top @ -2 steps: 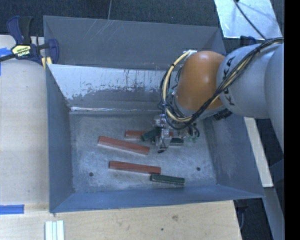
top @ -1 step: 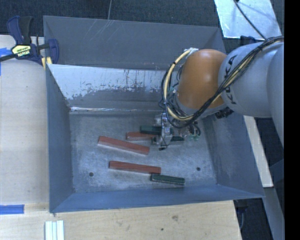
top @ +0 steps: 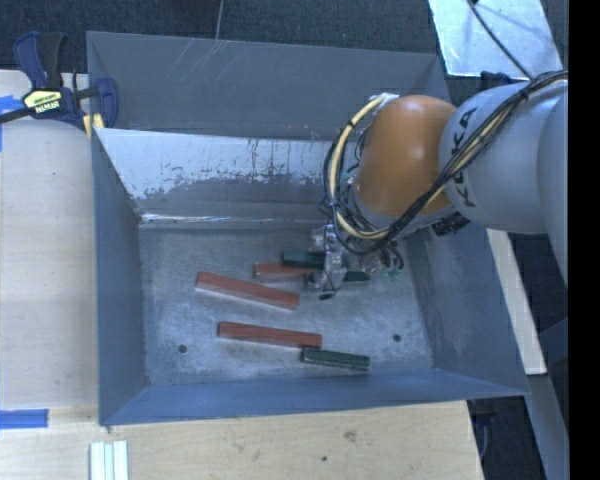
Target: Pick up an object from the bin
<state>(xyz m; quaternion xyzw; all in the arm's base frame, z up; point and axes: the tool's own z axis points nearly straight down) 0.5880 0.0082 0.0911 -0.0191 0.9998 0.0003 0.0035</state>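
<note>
several flat bars lie on the floor of the bin (top: pixel 115 298). we see the gripper (top: pixel 328 274) low over the floor toward the far right corner, at the right-hand ends of a short reddish-brown bar (top: pixel 276 268) and a dark green bar (top: pixel 302 259) lying just beside each other. both run roughly along the far wall, stretching from the gripper toward the left wall. we cannot tell whether the gripper is open or closed. we judge a grasp must close across their narrow width. two longer reddish bars (top: pixel 247 291) lie nearer the near wall.

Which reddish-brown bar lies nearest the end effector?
The short bar just left of the end effector; the two longer bars lie farther off, toward the front.
</note>
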